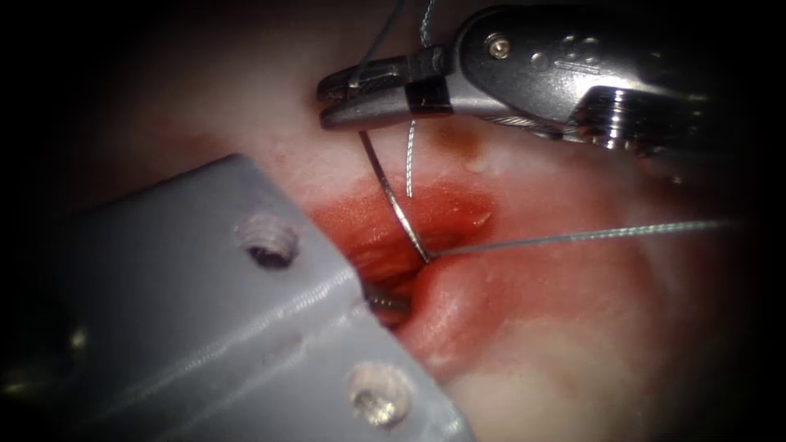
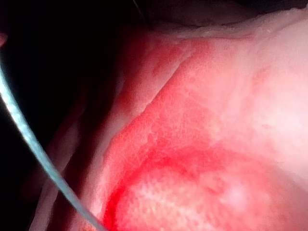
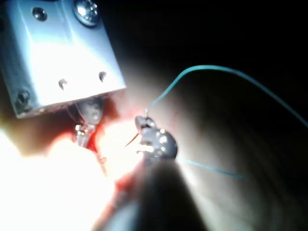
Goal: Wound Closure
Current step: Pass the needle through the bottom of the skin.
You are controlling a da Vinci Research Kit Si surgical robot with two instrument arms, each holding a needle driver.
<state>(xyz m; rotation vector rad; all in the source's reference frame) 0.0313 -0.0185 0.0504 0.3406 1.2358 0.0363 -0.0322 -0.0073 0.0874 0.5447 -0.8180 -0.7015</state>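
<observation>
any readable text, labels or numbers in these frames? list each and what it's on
None readable.
Right tool: raised marks on its wrist housing, too blurred to read; jaws shut on the needle near its top end, lower end in the tissue at the cut.
Grey block, thread: no marks.

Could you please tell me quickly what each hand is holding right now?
Left hand: its tip is hidden down in the cut, so cannot be told.
Right hand: closed on the needle at its upper end; the needle's lower end sits in the tissue.
</observation>
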